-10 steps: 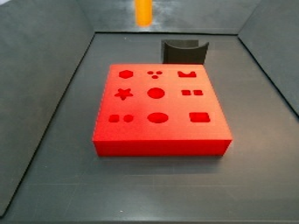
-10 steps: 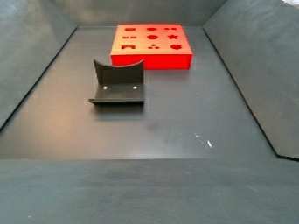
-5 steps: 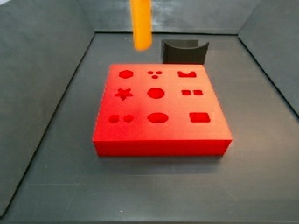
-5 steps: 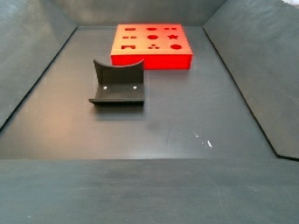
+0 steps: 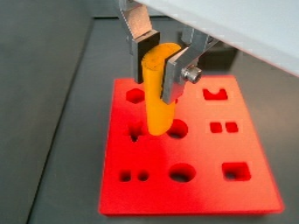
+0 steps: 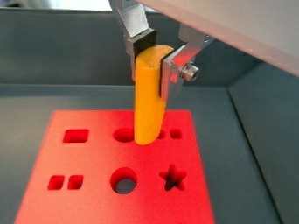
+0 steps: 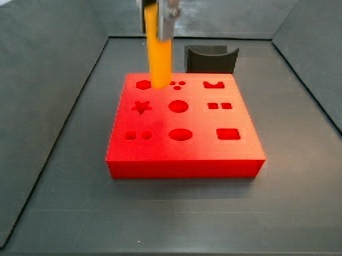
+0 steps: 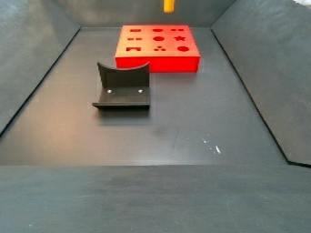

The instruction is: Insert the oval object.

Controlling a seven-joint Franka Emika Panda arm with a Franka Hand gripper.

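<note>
The oval object is a long orange-yellow peg [image 5: 156, 96], held upright by its upper end between the silver fingers [image 5: 140, 44]. My gripper [image 5: 158, 83] is shut on it, as both wrist views show [image 6: 156, 86]. The peg [image 6: 149, 101] hangs over the red block [image 5: 198, 179] with its shaped holes [image 6: 122, 182]. In a side view the peg [image 7: 159, 50] hangs from the gripper [image 7: 160, 10] with its lower end over the far left part of the block [image 7: 201, 150]. In a side view only the peg's tip [image 8: 169, 5] shows, above the block [image 8: 159, 62].
The dark fixture stands on the floor behind the block in a side view [image 7: 211, 58] and well in front of it in a side view [image 8: 123, 87]. Grey sloping walls [image 7: 54, 120] enclose the dark floor [image 8: 158, 155].
The gripper has come down with the peg. The peg's lower end has dropped from the top of the side view to just over the block's far part.
</note>
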